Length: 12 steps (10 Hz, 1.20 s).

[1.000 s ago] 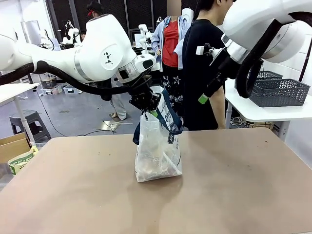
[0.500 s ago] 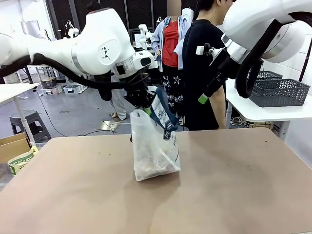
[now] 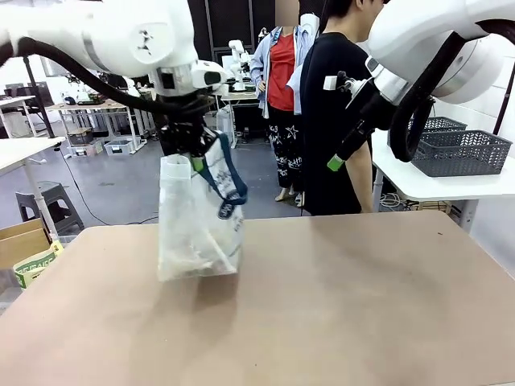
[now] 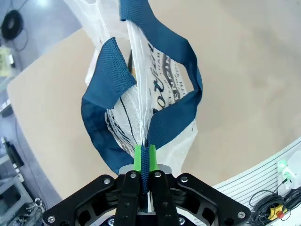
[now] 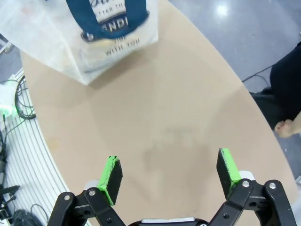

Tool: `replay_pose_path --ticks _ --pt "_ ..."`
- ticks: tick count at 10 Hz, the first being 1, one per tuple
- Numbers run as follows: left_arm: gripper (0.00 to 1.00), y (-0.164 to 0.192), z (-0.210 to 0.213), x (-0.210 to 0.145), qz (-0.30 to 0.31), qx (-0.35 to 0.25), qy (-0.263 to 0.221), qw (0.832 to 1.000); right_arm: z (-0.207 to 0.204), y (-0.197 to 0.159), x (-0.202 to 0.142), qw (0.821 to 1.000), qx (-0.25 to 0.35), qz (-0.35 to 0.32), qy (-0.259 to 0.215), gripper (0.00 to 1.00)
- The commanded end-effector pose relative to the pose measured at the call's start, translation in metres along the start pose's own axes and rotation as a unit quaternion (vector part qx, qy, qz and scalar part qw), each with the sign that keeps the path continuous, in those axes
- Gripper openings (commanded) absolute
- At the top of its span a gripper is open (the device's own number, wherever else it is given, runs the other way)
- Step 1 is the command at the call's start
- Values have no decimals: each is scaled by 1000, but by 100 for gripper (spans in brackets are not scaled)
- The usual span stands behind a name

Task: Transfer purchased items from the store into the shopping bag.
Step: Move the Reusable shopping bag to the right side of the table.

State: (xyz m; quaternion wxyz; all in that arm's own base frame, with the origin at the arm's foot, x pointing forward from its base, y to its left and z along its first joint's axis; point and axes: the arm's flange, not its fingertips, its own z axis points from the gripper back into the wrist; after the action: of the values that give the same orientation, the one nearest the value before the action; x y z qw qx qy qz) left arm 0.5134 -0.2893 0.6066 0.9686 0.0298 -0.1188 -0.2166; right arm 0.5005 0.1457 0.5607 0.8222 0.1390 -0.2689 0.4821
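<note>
Thin clear plastic is sagging: the bag is hanging limp just above the table, left gripper pinching its rim and strap; right gripper is gaping, empty.

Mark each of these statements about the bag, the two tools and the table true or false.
1. The left tool is shut on the translucent plastic shopping bag with navy strap handles. True.
2. The right tool holds a yellow piece. False: its jaws stand open with nothing between them.
3. The bag lies flat on its side on the brown table. False: it hangs upright from the left tool.
4. The dark grey lattice basket sits on a white side table. True.
</note>
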Motion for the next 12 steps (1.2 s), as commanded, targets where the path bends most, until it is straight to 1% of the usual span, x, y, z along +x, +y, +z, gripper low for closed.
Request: replay_pose_path --ticks 1,2,3,5,7,9,11,12 --pt "0 26 26 -16 16 34 -7 999 -1 0 0 1000 -2 -5 5 100" --pt "0 40 36 -30 16 40 -14 999 -1 0 0 1000 -2 -5 5 100" --pt "0 59 43 -43 10 43 -8 999 -1 0 0 1000 -2 -5 5 100" --pt "0 101 50 -69 29 58 -10 998 -1 0 0 1000 -2 -5 5 100" --pt "0 132 52 -91 36 62 -17 997 -1 0 0 1000 -2 -5 5 100" --pt "0 161 50 -109 56 70 -27 996 -1 0 0 1000 -2 -5 5 100" --pt "0 180 52 -125 71 74 -33 994 -1 0 0 1000 -2 -5 5 100" --pt "0 177 52 -125 77 71 -42 994 -1 0 0 1000 -2 -5 5 100"
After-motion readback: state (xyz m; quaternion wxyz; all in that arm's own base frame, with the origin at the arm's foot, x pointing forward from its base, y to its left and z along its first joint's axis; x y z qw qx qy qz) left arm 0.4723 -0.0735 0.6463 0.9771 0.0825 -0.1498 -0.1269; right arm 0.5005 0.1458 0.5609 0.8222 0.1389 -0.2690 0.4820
